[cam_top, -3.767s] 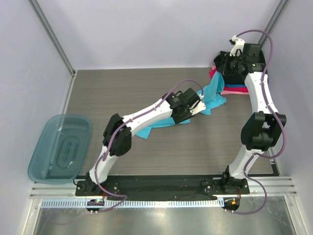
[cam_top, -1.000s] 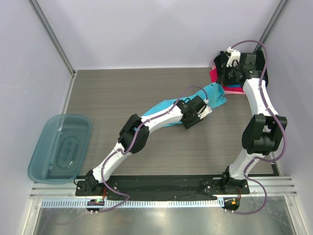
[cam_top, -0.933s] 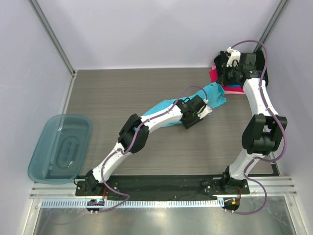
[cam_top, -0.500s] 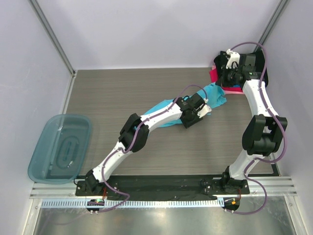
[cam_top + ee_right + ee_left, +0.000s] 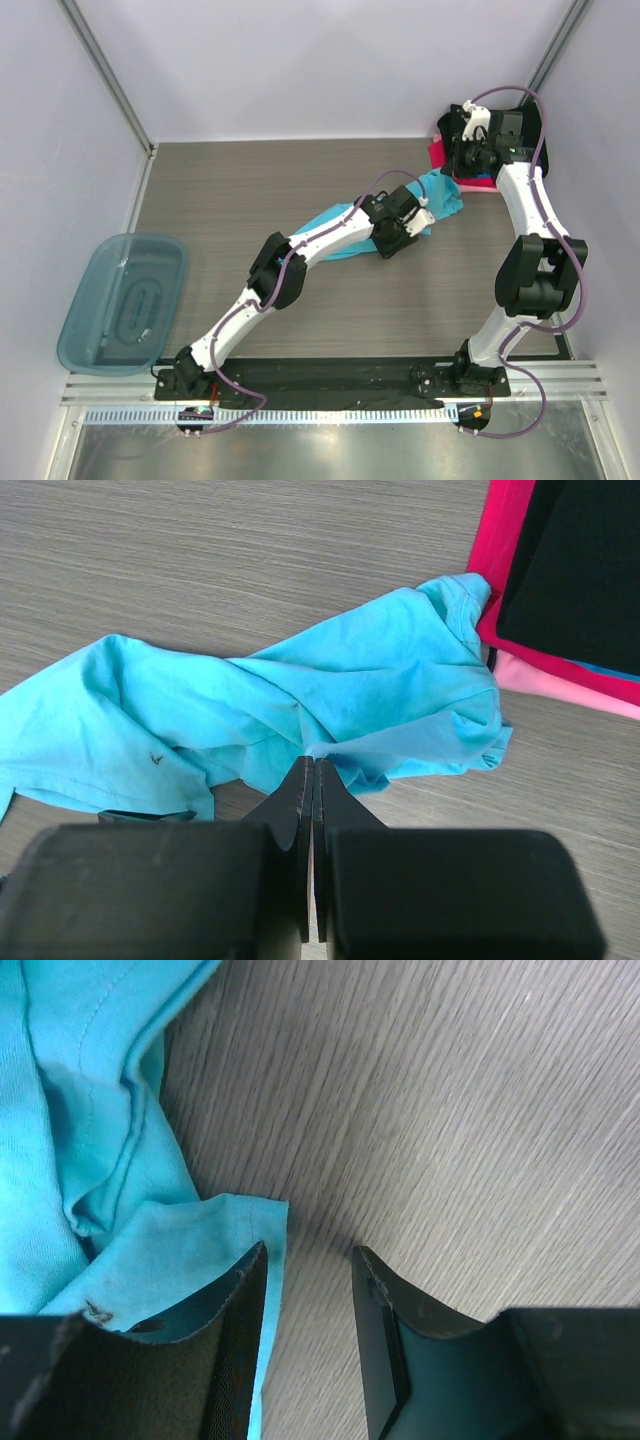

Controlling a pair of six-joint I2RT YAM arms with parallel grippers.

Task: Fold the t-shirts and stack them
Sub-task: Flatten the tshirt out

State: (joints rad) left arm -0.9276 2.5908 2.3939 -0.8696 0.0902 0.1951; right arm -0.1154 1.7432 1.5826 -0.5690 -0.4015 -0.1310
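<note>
The turquoise t-shirt lies crumpled and stretched across the table's middle, unfolded. My right gripper is shut on a fold of it, pinched at the fingertips, just in front of the stack. The stack at the back right has a black shirt on a magenta one, with a pink edge below. My left gripper is open and low over the table at the shirt's near edge. Its left finger overlaps the cloth and bare wood shows between the jaws.
A translucent blue-grey plastic bin stands at the left on the wooden table. Grey walls close in the back and the sides. The left arm reaches diagonally over the table's middle.
The turquoise shirt has stayed stretched out toward the stack. My left gripper has shifted slightly toward the back in the last second. The right gripper has stayed by the stack.
</note>
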